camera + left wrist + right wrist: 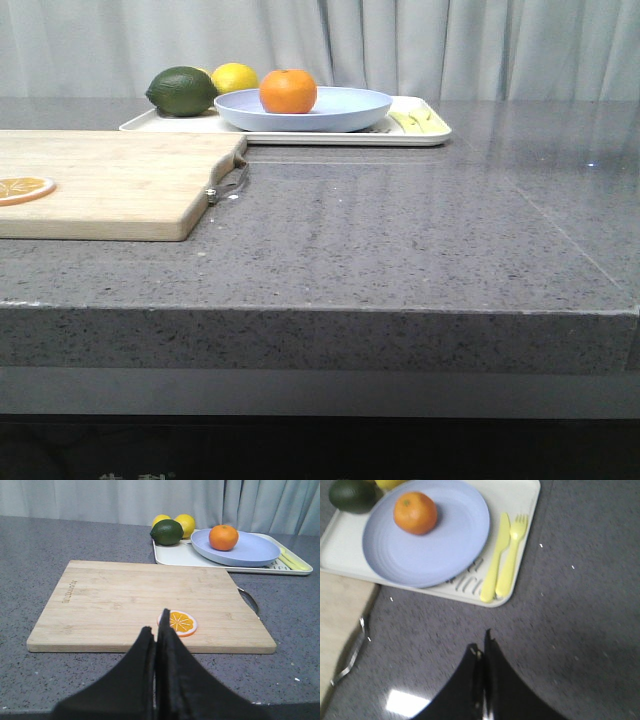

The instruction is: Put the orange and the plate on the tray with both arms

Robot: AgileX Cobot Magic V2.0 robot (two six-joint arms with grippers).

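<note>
The orange sits in the plate, towards its left side, and the plate rests on the tray at the far edge of the bench; judged from how things lie, both placements are done and the step in hand is the close of the task, with neither arm near the load. The left pincer hangs over the near edge of the cutting board with its jaws pressed together and nothing between them; the right pincer hovers over bare bench just off the tray's near edge, jaws likewise closed and empty. The next move probably calls for little: keeping both arms clear of the tray, and perhaps checking that the plate lies flat inside the rim, not riding on it.

Some things are hard to settle; in the front view neither arm shows at all, so their height above the bench cannot be told. The plate hides much of the tray floor; its near edge seems to lie close to the tray's near rim, though whether it overhangs is unclear. A yellow knife and fork lie on the tray beside the plate. A green fruit and a lemon stand at the tray's left end, the lemon partly hidden; an orange slice lies on the board, cut off at the picture's edge in the front view.
</note>
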